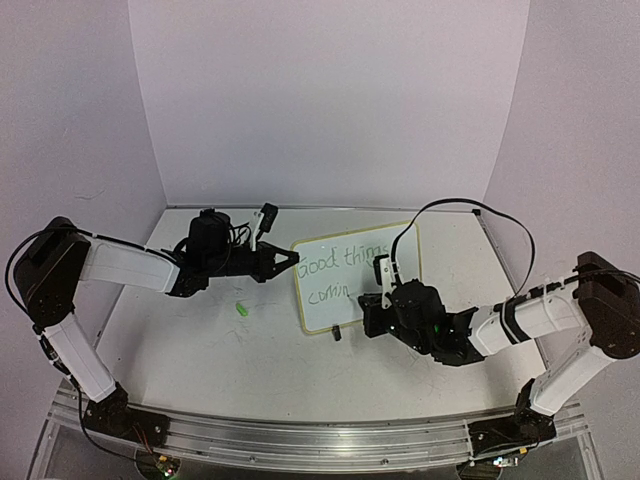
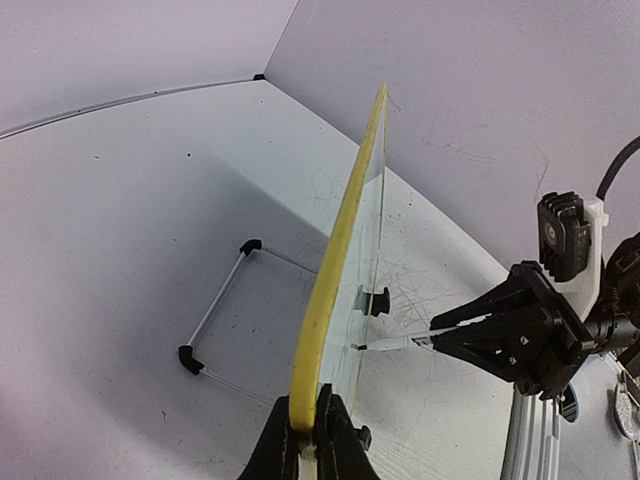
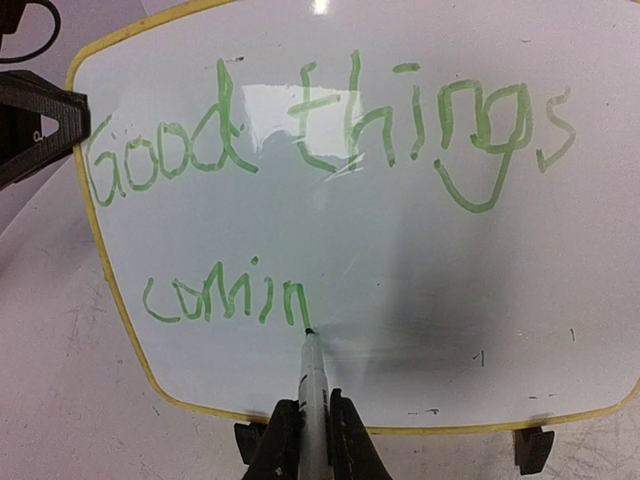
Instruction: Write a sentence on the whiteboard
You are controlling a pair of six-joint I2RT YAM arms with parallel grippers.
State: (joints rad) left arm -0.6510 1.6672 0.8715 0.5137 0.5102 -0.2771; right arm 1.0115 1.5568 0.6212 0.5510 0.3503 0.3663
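The whiteboard (image 1: pixel 365 290) stands tilted at mid-table, white with a pale yellow rim (image 2: pixel 340 250). On it the sentence (image 3: pixel 300 135) in green reads "Good things" with "comin" on a second line below. My left gripper (image 1: pixel 292 259) is shut on the board's left edge; the wrist view shows its jaws (image 2: pixel 303 405) pinching the yellow rim. My right gripper (image 3: pixel 312 405) is shut on a white marker (image 3: pixel 313 370), and the marker tip (image 3: pixel 308 331) touches the board at the end of the last "n". In the overhead view the right gripper (image 1: pixel 374 298) sits at the board's lower right.
A small green marker cap (image 1: pixel 243 310) lies on the table left of the board. A wire stand (image 2: pixel 215 310) with black ends props the board from behind. Black clip feet (image 3: pixel 533 447) hold its lower edge. White walls enclose the table.
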